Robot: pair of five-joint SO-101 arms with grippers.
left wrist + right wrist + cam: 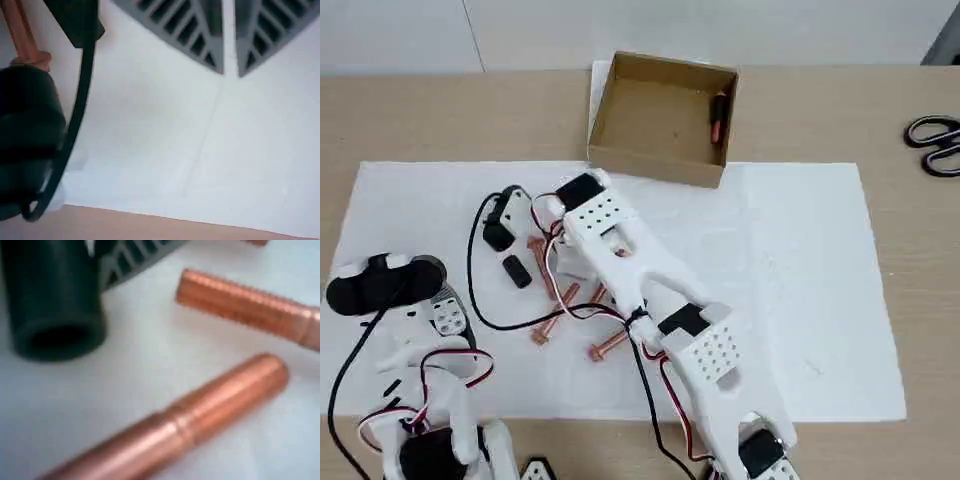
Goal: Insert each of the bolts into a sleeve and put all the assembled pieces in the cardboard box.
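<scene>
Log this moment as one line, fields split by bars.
box: one assembled piece inside | paper: loose bolts, one sleeve | right gripper: holding a sleeve | left gripper: over paper

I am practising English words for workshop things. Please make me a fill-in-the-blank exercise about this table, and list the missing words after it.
1. The cardboard box holds ___ assembled piece.
2. The loose sleeve beside the bolts is ___ in colour.
3. In the high view, the ___ lie on the bare table, off the white sheet.

Missing words: one; black; scissors.
</scene>
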